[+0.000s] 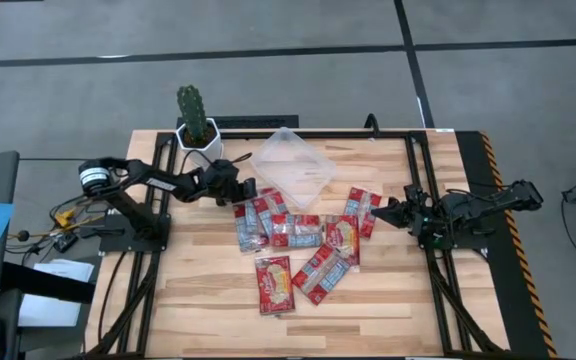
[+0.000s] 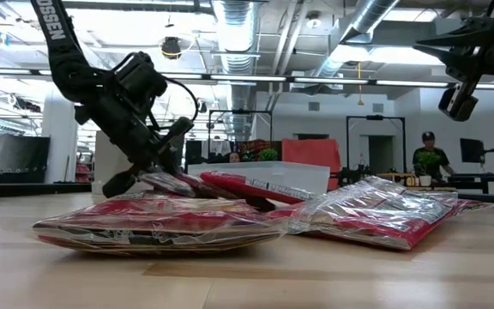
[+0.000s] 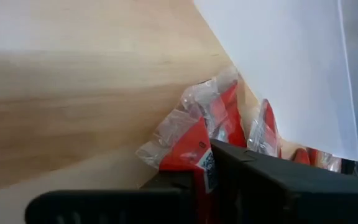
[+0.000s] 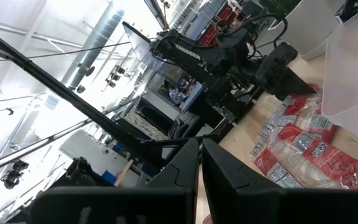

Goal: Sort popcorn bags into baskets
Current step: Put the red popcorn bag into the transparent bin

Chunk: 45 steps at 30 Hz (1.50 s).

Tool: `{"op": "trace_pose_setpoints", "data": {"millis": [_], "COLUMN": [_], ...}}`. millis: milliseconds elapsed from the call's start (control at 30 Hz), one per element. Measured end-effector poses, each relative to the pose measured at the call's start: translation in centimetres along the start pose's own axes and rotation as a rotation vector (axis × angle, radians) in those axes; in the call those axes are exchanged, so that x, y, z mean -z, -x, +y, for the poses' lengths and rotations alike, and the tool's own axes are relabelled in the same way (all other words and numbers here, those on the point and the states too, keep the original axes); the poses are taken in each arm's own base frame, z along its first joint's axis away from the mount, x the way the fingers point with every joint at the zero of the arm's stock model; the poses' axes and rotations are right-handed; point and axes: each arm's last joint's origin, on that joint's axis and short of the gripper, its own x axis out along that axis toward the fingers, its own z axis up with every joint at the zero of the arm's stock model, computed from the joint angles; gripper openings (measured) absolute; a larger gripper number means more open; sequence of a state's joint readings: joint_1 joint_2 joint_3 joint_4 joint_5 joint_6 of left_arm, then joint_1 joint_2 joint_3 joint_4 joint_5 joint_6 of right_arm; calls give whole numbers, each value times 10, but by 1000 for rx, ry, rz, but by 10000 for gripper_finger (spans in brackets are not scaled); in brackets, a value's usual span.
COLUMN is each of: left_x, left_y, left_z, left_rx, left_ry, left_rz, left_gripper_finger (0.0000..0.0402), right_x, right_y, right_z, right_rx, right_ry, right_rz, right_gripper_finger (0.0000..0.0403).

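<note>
Only "OSSEN" reads on left arm [image 2: 54,30].

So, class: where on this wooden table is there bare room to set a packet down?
Free: the near strip in front of the red popcorn packets, and the clear plastic tray itself. Crowded: mid-table, where packets overlap beside the left end effector.

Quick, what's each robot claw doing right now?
Left end effector: shut on a popcorn bag.
Right end effector: shut, holding nothing.
</note>
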<state>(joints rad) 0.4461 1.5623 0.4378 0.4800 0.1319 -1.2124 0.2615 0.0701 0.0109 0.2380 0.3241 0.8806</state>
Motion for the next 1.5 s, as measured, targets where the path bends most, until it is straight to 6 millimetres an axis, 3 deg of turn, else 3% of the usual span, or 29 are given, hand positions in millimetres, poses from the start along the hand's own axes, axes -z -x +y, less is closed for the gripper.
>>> {"op": "trace_pose_setpoints", "data": {"millis": [233, 500, 667, 933, 1033, 1233, 1367, 1500], "left_x": [-3, -2, 0, -17, -30, -65, -94, -126], "left_y": [24, 68, 96, 123, 123, 101, 74, 39], "left_z": [-20, -39, -53, -107, -132, -190, -220, -233], "left_rx": [104, 155, 278, 410, 351, 313, 292, 205], "left_ry": [1, 9, 29, -69, -176, -424, -575, -721], "left_rz": [2, -62, -96, -180, -173, -65, 13, 95], "left_gripper_finger": [4, 1, 1, 0, 0, 0, 0, 0], "right_x": [2, 3, 3, 3, 3, 2, 2, 2], "right_y": [0, 0, 0, 0, 0, 0, 0, 0], "right_z": [-2, -4, -4, -4, -4, -4, -4, -4], "right_rx": [21, 55, 56, 57, 57, 51, 52, 53], "right_ry": [11, 18, 17, 17, 17, -3, 11, 14], "right_rz": [16, 14, 12, 12, 12, 11, 12, 11], "right_gripper_finger": [47, 47, 47, 47, 47, 47, 47, 47]}}
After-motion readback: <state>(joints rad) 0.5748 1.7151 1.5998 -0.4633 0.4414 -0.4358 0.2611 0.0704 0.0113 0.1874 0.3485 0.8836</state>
